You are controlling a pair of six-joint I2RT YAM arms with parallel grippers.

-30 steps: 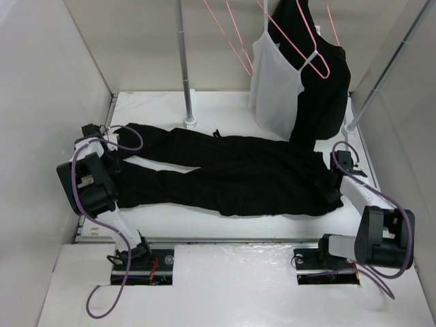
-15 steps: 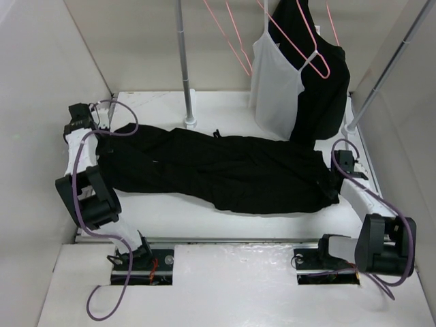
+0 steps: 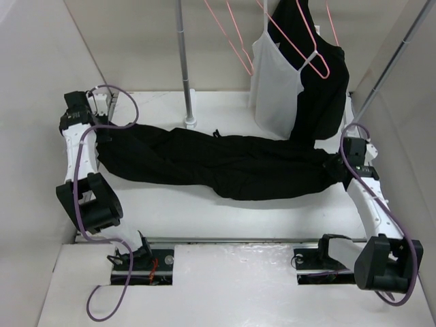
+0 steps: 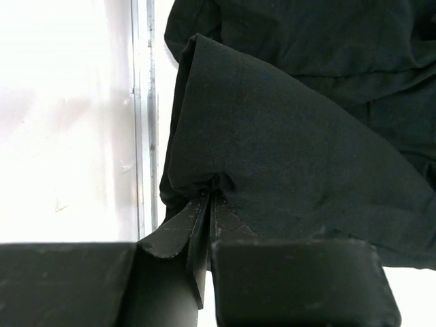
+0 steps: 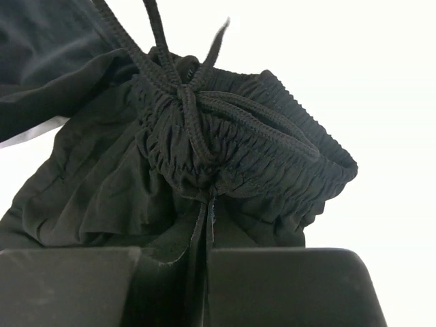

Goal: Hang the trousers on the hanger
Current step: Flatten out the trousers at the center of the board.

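The trousers (image 3: 225,167) are long, plain black and limp, stretched lengthwise across the table (image 3: 204,218) with the waist at the right and the leg ends at the left, the two legs side by side and creased. The waistband (image 5: 245,150) is gathered elastic with a knotted drawstring; a leg hem (image 4: 293,157) folds into a peak. The hanger (image 3: 235,49), thin pink wire, hangs slanted at the back, well apart from the trousers, its top cut off by the picture's edge

On the table (image 3: 272,218), the trousers (image 3: 218,167) left to right; hanger (image 3: 225,35) behind, overhead.
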